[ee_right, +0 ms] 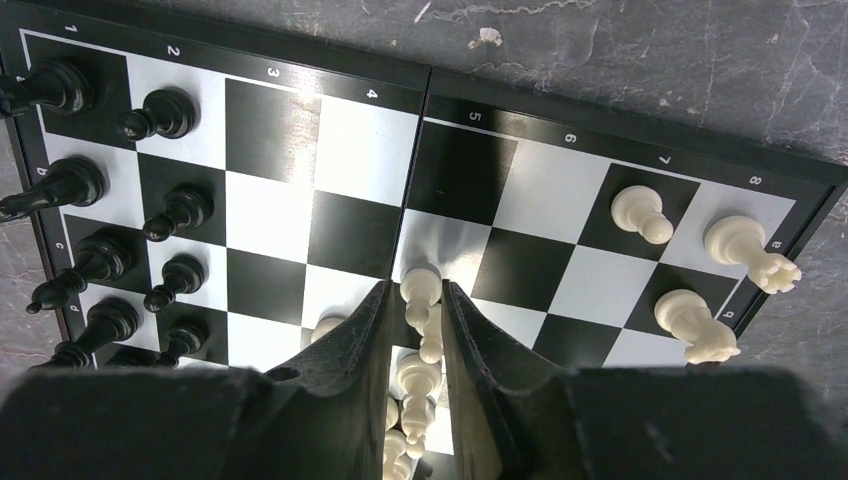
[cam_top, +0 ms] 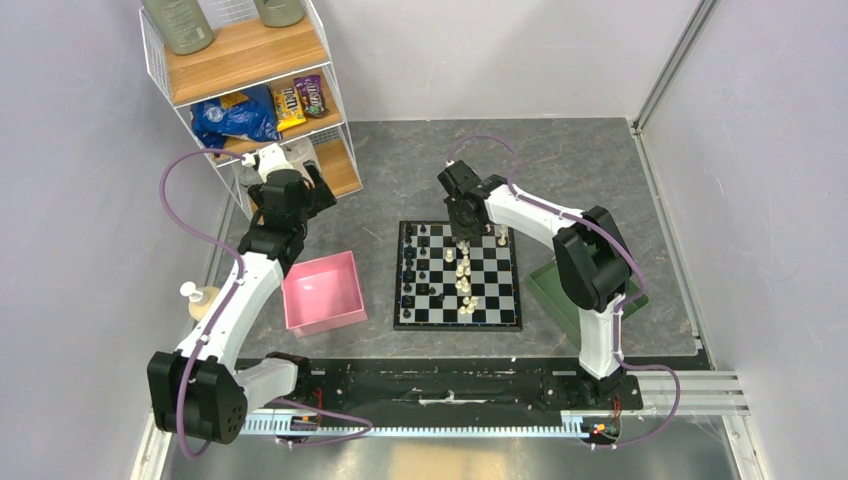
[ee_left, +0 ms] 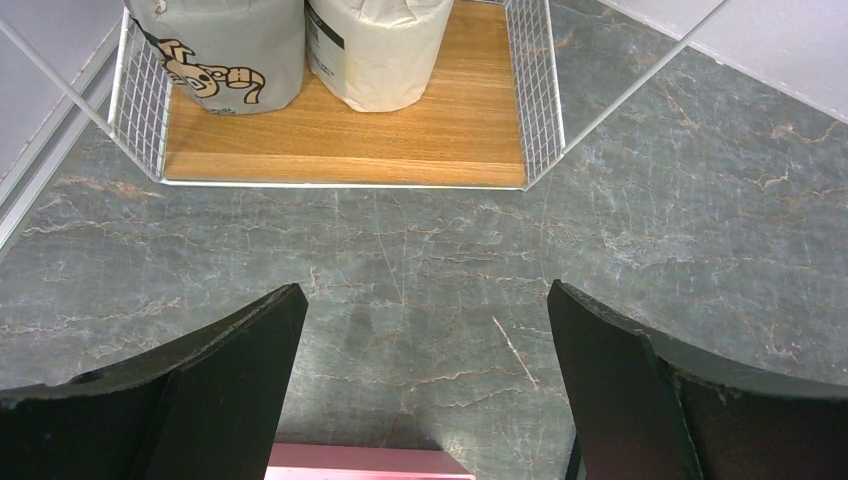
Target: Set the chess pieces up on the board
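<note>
Chess pieces [cam_top: 465,282] are partly sorted on the board [cam_top: 500,300]. The black ones [ee_right: 165,112] stand in two neat ranks to the left of the right gripper [ee_right: 417,292] in its wrist view, and a few white ones [ee_right: 745,248] sit on the end ranks to its right. A loose line of white pieces [ee_right: 415,385] runs straight beneath the gripper along the middle of the board, so these look like the ones waiting to be carried home.

The gripper hangs low, its jaws drawn narrow around a white pawn [ee_right: 421,283] at the head of that line. I cannot tell whether they pinch it or merely flank it. Working from the end piece would keep the fingers clear of its neighbours.

The left gripper [ee_left: 425,292] hovers over the bench [ee_left: 420,240] with jaws wide apart and nothing between them. The pink tray [ee_left: 370,463] lies just behind its fingers and a wire shelf [ee_left: 340,140] ahead, so it is likely parked out of the way.
</note>
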Tool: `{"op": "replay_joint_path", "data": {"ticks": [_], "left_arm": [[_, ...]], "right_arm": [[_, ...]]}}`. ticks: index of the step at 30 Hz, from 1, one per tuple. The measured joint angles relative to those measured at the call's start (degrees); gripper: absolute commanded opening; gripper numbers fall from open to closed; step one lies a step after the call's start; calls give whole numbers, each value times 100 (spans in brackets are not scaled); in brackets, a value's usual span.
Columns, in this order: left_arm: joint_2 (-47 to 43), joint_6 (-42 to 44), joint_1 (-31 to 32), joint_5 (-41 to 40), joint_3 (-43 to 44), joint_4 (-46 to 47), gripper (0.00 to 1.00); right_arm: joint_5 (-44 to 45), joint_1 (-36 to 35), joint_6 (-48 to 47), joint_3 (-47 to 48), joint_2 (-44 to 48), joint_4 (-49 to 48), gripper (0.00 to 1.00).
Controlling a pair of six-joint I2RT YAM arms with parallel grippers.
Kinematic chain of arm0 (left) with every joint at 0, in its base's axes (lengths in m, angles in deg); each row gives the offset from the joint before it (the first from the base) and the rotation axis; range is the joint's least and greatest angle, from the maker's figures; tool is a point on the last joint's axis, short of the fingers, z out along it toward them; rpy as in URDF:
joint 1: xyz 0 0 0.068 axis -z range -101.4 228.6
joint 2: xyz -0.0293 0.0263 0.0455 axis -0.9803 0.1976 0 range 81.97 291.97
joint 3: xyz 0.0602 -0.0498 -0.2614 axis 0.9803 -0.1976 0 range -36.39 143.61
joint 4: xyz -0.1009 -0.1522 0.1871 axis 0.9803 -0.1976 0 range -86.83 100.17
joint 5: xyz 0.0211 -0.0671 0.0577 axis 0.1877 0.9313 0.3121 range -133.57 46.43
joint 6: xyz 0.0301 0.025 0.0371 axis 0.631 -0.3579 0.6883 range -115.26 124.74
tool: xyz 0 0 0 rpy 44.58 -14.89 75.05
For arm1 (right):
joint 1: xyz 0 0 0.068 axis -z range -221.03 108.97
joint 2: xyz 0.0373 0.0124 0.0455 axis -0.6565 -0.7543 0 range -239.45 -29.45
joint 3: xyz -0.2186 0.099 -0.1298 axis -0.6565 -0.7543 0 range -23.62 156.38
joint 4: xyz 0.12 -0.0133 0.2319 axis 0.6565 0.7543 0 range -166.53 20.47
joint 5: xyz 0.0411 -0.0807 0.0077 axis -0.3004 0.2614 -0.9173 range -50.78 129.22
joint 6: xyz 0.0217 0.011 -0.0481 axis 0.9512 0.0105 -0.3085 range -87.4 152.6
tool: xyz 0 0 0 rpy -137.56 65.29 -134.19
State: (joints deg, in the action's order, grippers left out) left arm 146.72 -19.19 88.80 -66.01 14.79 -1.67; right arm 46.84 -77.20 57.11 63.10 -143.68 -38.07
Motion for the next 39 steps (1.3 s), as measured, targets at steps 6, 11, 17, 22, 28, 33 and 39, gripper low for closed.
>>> {"op": "replay_joint_path", "data": {"ticks": [6, 11, 17, 22, 28, 33, 39], "left_arm": [[0, 0, 0, 0, 0, 2, 100], [0, 0, 0, 2, 0, 2, 100], [0, 0, 0, 2, 0, 2, 100], [0, -2, 0, 2, 0, 2, 100], [0, 0, 0, 2, 0, 2, 100], [2, 0, 0, 2, -2, 4, 100], [0, 0, 0, 2, -2, 4, 100]], "right_arm": [[0, 0, -11, 0, 0, 13, 29], [2, 0, -17, 0, 0, 24, 27], [0, 0, -37, 0, 0, 26, 25], [0, 0, -39, 0, 0, 28, 24], [0, 0, -46, 0, 0, 31, 22], [2, 0, -57, 0, 0, 33, 18], [94, 2, -57, 0, 0, 35, 17]]}}
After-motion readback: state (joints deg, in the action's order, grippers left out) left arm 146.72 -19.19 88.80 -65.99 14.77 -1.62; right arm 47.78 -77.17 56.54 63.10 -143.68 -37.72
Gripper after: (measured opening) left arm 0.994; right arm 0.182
